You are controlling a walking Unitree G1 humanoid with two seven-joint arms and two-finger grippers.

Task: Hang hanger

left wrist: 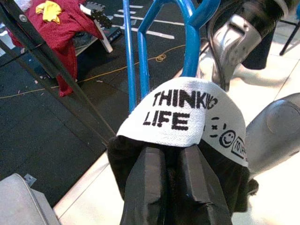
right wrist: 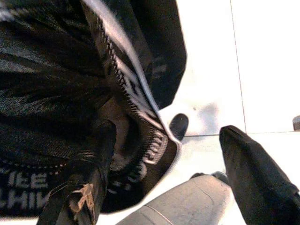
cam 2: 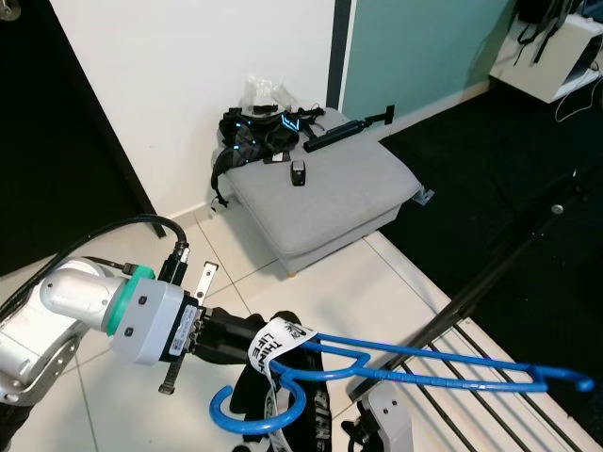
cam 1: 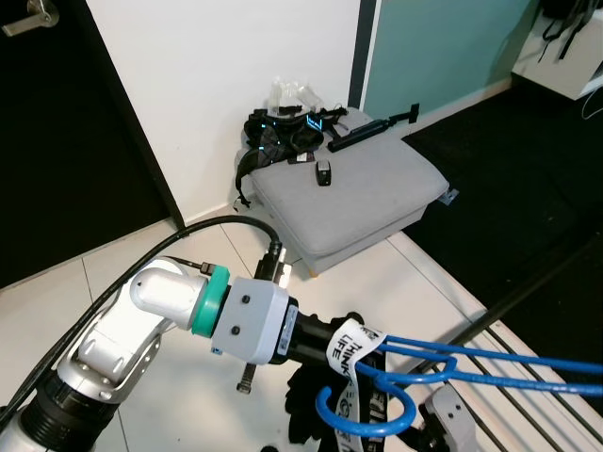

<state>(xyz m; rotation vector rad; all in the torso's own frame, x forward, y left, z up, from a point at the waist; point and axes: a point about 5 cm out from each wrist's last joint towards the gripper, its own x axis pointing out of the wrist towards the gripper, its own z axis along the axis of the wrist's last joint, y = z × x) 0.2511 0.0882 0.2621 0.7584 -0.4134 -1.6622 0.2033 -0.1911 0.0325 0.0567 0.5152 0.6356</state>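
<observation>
The left pincer [left wrist: 171, 187] has its two black fingers [left wrist: 145, 183] pressed together on a black garment [cam 1: 316, 400] whose white "THINK LIFE" band [left wrist: 183, 117] wraps right over the fingertips. The blue hanger [cam 2: 424, 372] sits in that same grip: its hook curls down at about 6 o'clock from the pincer and its long bars run off toward 3 o'clock, above the dark rails of a drying rack [cam 1: 537, 395].

The right pincer [right wrist: 164, 187] is spread wide just under the hanging garment, one finger against the fabric, the other well apart over the white tile floor [right wrist: 211, 61].

Further out at 12 o'clock there's a grey cushion [cam 1: 363, 193] against the white wall, with a small black gadget [cam 1: 324, 173] and tangled black straps [cam 1: 283, 132] on it.
</observation>
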